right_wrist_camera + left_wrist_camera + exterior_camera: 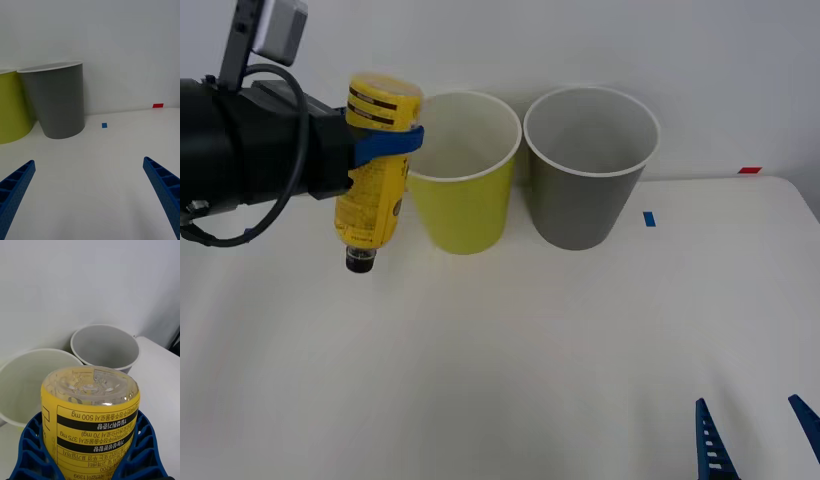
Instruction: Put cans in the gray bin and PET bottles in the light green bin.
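Note:
My left gripper [392, 145] is shut on the PET bottle [375, 170], a slim yellow-labelled bottle hanging upside down with its black cap at the bottom. It is held in the air just left of the light green bin [465, 172], beside the rim. In the left wrist view the bottle's clear base [90, 384] faces the camera between the blue fingers [28, 450], with the light green bin [22, 378] and the gray bin [105, 347] beyond. The gray bin [590, 165] stands right of the green one. My right gripper [757, 435] is open low at the front right, holding nothing.
Both bins stand at the back of the white table [510, 350], close to the wall. A small blue mark [649, 218] lies right of the gray bin and a red mark [749, 170] at the table's far edge. The right wrist view shows the gray bin [56, 99] ahead.

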Tool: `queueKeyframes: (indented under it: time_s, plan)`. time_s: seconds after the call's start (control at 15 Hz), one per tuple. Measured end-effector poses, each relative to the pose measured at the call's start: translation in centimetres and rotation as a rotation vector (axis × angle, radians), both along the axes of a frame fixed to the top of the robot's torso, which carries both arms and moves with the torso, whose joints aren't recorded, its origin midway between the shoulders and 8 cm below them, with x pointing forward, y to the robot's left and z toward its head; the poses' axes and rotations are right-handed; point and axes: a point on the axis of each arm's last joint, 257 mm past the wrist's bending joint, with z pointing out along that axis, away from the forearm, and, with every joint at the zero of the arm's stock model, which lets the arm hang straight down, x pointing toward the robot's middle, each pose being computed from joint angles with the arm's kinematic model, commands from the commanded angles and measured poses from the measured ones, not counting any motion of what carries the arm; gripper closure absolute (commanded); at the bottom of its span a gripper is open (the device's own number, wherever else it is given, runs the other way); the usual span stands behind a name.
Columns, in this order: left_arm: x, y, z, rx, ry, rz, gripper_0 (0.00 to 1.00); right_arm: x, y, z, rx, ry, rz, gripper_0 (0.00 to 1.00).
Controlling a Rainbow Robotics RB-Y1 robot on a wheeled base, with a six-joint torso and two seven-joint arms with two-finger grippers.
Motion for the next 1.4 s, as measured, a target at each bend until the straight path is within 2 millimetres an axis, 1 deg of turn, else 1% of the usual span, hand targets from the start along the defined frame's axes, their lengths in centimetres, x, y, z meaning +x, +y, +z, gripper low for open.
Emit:
queueKeyframes:
  time_s: [0.07,0.2,0.33,0.53,0.87,0.93,1.07,1.2,1.4]
  plan:
    - [0.2,0.4,1.0,-0.022,-0.027,0.01,1.0,0.0,0.0,0.0,0.0,0.0,0.0,0.0]
    - [0.3,1.4,2.4,-0.046,-0.064,0.032,1.0,0.0,0.0,0.0,0.0,0.0,0.0,0.0]
    - [0.1,1.6,3.1,-0.049,-0.083,0.038,1.0,0.0,0.0,0.0,0.0,0.0,0.0,0.0]
    - [0.3,2.6,3.9,-0.042,-0.108,0.063,1.0,0.0,0.0,0.0,0.0,0.0,0.0,0.0]
    - [1.0,2.6,7.5,-0.117,-0.217,0.086,1.0,0.0,0.0,0.0,0.0,0.0,0.0,0.0]
    - [1.3,2.4,8.1,-0.129,-0.233,0.092,1.0,0.0,0.0,0.0,0.0,0.0,0.0,0.0]
    - [2.9,2.0,8.9,-0.174,-0.254,0.104,1.0,0.0,0.0,0.0,0.0,0.0,0.0,0.0]
    - [4.7,1.0,9.1,-0.212,-0.248,0.096,1.0,0.0,0.0,0.0,0.0,0.0,0.0,0.0]
    - [6.8,-0.8,9.4,-0.239,-0.258,0.08,1.0,0.0,0.0,0.0,0.0,0.0,0.0,0.0]
